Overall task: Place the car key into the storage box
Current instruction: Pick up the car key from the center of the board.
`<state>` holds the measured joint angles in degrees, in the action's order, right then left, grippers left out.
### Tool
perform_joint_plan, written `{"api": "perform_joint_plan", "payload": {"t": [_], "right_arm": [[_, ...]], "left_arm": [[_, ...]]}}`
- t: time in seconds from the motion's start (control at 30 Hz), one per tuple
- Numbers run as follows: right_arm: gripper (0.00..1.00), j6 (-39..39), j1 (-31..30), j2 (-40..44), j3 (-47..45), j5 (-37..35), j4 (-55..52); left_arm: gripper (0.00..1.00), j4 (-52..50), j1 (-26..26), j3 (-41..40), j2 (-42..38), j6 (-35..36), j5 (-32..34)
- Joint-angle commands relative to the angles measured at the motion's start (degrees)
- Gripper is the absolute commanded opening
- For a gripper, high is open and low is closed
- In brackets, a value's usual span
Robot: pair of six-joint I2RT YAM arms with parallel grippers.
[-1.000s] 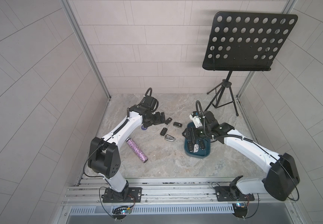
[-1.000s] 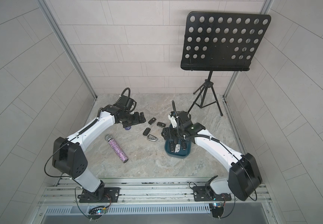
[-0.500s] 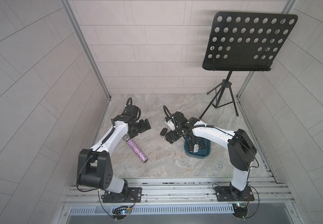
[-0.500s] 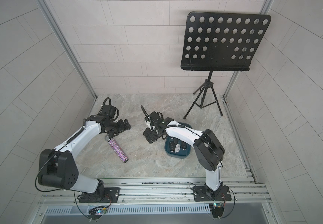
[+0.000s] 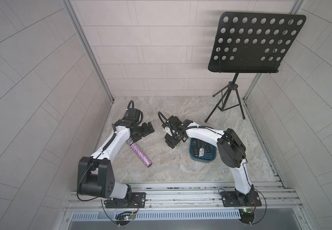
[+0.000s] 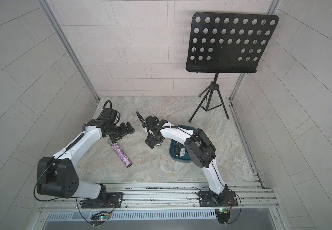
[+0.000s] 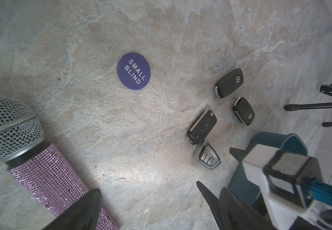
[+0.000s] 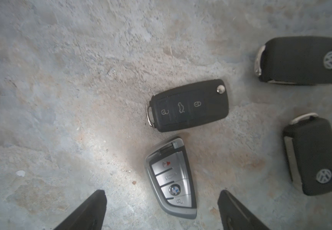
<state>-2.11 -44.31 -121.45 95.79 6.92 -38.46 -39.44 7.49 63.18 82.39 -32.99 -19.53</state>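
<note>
Several car keys lie loose on the stone floor. In the right wrist view a silver key fob (image 8: 171, 179) lies nearest, then a black flip key (image 8: 189, 105) and two more black keys (image 8: 302, 60) (image 8: 312, 155). My right gripper (image 8: 161, 194) is open, low over the silver fob, whose end lies between the fingers without touching them. In both top views that gripper (image 5: 173, 142) hides the loose keys. The dark teal storage box (image 5: 201, 160) sits just right of it and holds several key fobs. My left gripper (image 7: 147, 186) is open and holds nothing, off to the left (image 5: 148, 128).
A purple glitter microphone (image 5: 140, 155) lies beside the left gripper, one finger over its handle (image 7: 41, 175). A purple chip (image 7: 134, 71) marked SMALL BLIND lies beyond it. A black music stand (image 5: 254, 43) stands at the back right on tripod legs (image 5: 226, 103).
My right arm swung left from over the storage box to the loose keys and came down over the silver fob, its jaws narrowing slightly. My left arm drew back toward the microphone.
</note>
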Motion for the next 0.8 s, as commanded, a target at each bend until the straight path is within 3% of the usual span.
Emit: {"api": "perform_joint_plan", "payload": {"t": [0.0, 0.4, 0.77], "right_arm": [[0.90, 2.96, -0.73, -2.50, 2.61, -2.27, -2.94], [0.76, 5.00, -1.38, -7.48, 6.23, -5.68, -5.68], [0.45, 5.55, -1.39, -6.86, 3.71, -6.19, -5.20]], "left_arm": [[1.00, -1.86, -0.45, 0.44, -1.43, 0.79, 0.24], [1.00, -1.71, -0.39, 0.31, -1.46, 0.91, -0.15], [1.00, -1.09, -0.43, -0.27, -1.09, 0.47, -0.65]]}}
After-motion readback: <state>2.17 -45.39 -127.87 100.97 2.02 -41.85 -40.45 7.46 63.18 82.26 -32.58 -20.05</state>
